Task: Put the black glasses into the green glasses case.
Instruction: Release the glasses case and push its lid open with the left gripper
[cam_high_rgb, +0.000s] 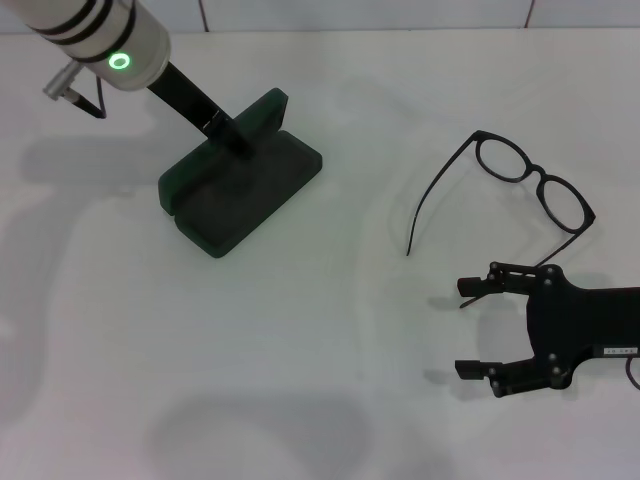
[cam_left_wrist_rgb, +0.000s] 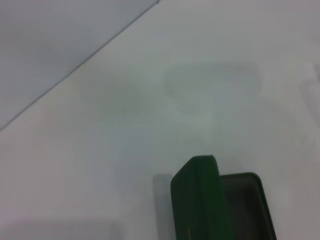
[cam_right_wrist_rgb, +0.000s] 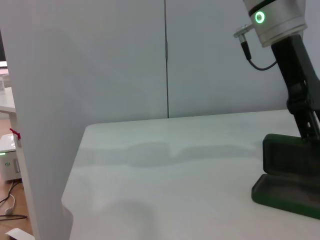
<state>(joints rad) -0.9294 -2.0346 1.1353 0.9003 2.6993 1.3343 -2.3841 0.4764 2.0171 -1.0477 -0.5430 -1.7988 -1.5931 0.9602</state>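
My left arm (cam_high_rgb: 100, 40) is white, black-banded, with a green ring light; my right gripper (cam_high_rgb: 500, 325) is black, white-labelled.

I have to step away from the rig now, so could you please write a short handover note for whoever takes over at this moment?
Left gripper: at the raised lid of the green glasses case, apparently holding it open; its fingers are hard to make out.
Right gripper: open, empty, over the table just on the robot's side of the black glasses.
Glasses: lying on the table to the robot's right, temple arms unfolded, well apart from the case.
Done: case is open, lining exposed.
Left: grasp the glasses with the right gripper, carry them over and set them in the case.
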